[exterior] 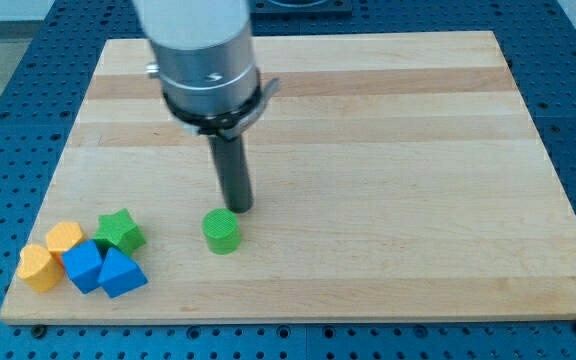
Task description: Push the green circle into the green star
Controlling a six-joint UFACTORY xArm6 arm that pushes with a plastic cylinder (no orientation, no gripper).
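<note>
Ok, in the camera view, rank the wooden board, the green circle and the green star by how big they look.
1. Wooden board, by far the largest.
2. and 3. Green star and green circle: they look about alike, the star perhaps slightly wider, so I won't rank them.
My tip sits just above and right of the circle.

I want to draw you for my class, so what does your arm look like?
My arm is a fat, silvery-grey cylinder with a shiny metal band and a black ring beneath it. A small metal bracket sticks out on each side. From the ring hangs a straight, dark rod, round and smooth, ending in my tip. No cables or markings show.
</note>
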